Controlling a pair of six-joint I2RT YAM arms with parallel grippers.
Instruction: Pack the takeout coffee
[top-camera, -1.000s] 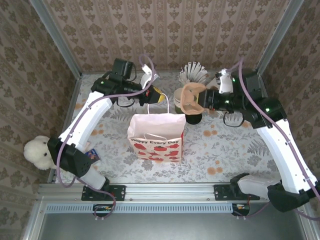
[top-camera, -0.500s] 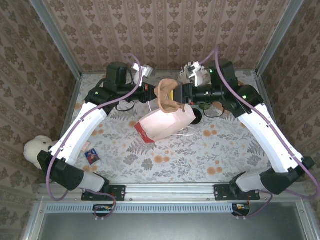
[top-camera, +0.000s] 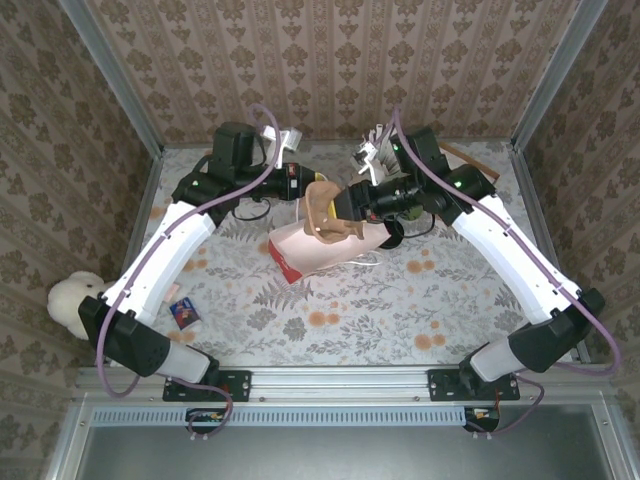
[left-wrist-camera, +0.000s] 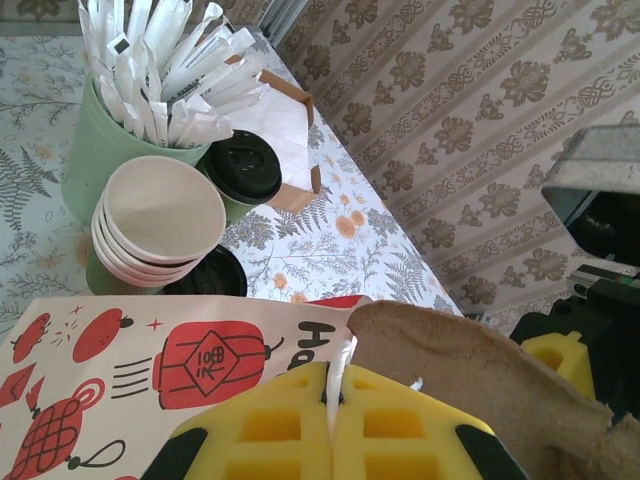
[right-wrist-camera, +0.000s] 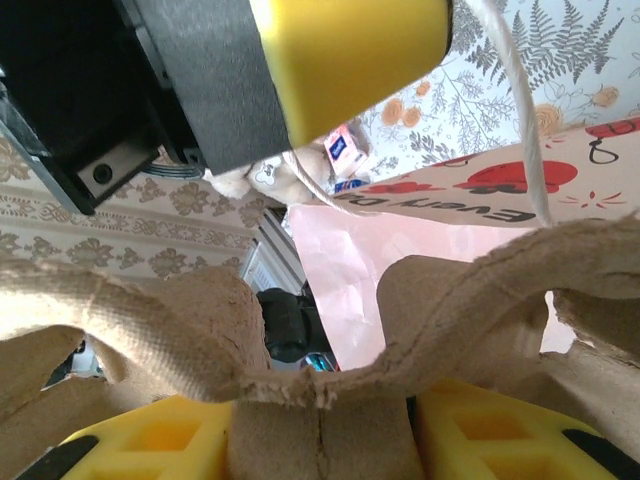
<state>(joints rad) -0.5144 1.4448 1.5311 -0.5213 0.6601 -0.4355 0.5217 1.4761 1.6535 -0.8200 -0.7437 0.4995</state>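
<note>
Now left fingers (left-wrist-camera: 250, 432) pinch the bag handle (left-wrist-camera: 340, 375); right fingers (right-wrist-camera: 490, 432) clench the pulp carrier (right-wrist-camera: 150, 320).

White arm links (top-camera: 168, 248), black joints (top-camera: 130, 335), looping mauve cables (top-camera: 270, 120), yellow finger pads (left-wrist-camera: 265, 425).

Bag (top-camera: 318, 250): tilted, below left fingers (left-wrist-camera: 250, 425), its handle between them. Carrier (top-camera: 322, 205): between right fingers (right-wrist-camera: 170, 440), over the bag's mouth, just beside left fingers. On desk (left-wrist-camera: 330, 260) beyond left fingers: cup stack (left-wrist-camera: 160, 215); stick holder (left-wrist-camera: 85, 150) behind it; lidded cup (left-wrist-camera: 240, 168) right of stack; napkin box (left-wrist-camera: 290, 135) behind that cup. Toy (top-camera: 72, 300) and packet (top-camera: 183, 312): well apart from both fingers, near-left.
</note>
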